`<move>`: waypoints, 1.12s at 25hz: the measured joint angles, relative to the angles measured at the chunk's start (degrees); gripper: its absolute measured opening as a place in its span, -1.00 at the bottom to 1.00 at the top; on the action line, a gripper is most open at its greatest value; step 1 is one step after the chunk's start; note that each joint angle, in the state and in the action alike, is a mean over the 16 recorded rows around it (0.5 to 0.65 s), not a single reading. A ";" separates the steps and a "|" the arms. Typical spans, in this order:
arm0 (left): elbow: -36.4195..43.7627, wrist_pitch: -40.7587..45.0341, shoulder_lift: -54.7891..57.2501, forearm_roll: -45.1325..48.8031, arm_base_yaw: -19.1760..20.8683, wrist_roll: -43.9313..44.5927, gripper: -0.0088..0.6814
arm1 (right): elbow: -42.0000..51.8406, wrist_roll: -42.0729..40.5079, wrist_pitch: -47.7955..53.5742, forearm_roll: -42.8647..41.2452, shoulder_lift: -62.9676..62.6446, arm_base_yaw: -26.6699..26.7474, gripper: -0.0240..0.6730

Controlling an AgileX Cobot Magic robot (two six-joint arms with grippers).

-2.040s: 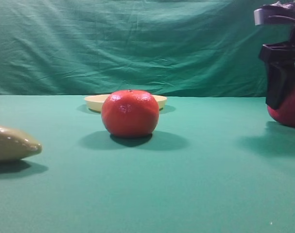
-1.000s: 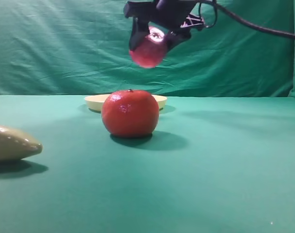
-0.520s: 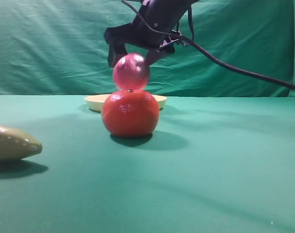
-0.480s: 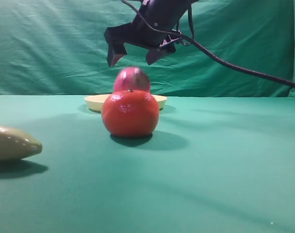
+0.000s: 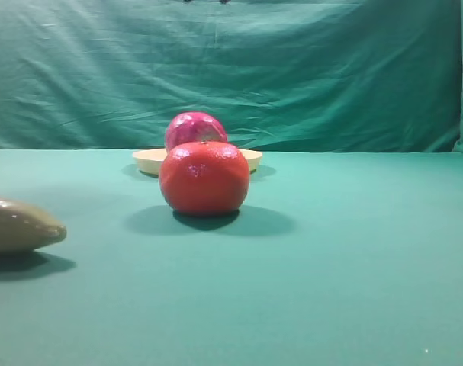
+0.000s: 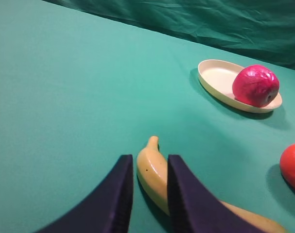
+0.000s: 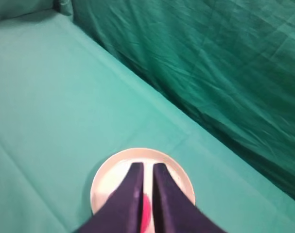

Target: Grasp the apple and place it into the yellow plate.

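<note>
The apple (image 5: 194,128) sits in the yellow plate (image 6: 217,80), toward one end of the dish, free of any grip. In the exterior view an orange-red round fruit (image 5: 204,178) stands on the green surface (image 5: 353,252) directly in front, hiding the apple's lower half and the middle of the plate. The right pincer (image 7: 146,191) hangs high above the plate, fingers nearly together and holding nothing. The left pincer (image 6: 148,194) rests low with a narrow gap, straddling the tip of a banana (image 6: 154,174) without visibly clamping it.
</note>
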 joint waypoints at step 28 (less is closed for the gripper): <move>0.00 0.00 0.00 0.00 0.00 0.00 -0.52 | 31.95 10.99 10.57 -1.45 -43.72 -0.09 -0.93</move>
